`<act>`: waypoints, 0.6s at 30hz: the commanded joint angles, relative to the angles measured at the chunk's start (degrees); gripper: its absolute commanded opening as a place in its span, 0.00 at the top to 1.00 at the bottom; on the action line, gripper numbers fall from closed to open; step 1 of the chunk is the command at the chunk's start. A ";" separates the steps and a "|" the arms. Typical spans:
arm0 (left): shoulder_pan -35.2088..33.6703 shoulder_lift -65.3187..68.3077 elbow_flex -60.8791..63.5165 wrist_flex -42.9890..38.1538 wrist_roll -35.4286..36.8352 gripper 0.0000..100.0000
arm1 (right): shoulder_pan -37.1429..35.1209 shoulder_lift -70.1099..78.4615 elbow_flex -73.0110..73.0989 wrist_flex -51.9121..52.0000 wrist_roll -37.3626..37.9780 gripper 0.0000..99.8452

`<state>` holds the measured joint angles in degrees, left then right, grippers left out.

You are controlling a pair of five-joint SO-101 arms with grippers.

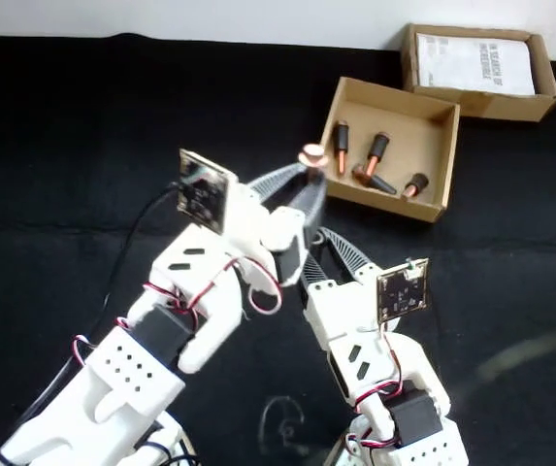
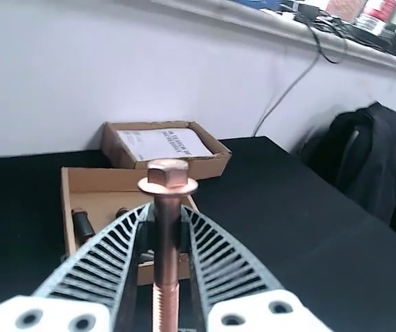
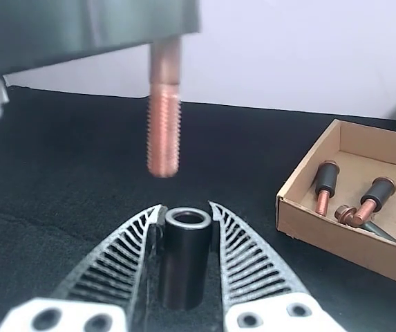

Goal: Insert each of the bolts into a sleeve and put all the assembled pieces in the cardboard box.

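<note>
We see the left end effector closed on a copper bolt. It grips the shank, with the hex head above the fingertips and the threaded end pointing down. The right end effector is closed around a black sleeve, held upright with its open bore facing up. In the right wrist view the bolt's threaded tip hangs just above the sleeve's mouth, apart from it and slightly off its centre. Both are held over the black table, near the cardboard box, where several assembled pieces lie. Beyond it a second box holds a printed sheet; its writing is too small for us to read.
</note>
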<state>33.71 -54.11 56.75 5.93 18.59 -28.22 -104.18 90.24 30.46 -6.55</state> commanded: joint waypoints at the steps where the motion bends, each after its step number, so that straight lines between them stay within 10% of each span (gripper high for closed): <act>1: 2.24 -0.66 -0.66 -1.41 -1.14 0.99 | 0.40 -0.40 -0.40 -0.22 0.44 0.99; 18: 2.07 3.56 -0.48 -1.67 -1.32 0.99 | 0.66 -0.57 -1.01 -0.04 0.35 0.99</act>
<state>35.21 -50.51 56.75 5.41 17.80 -28.22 -104.18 90.24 30.46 -6.55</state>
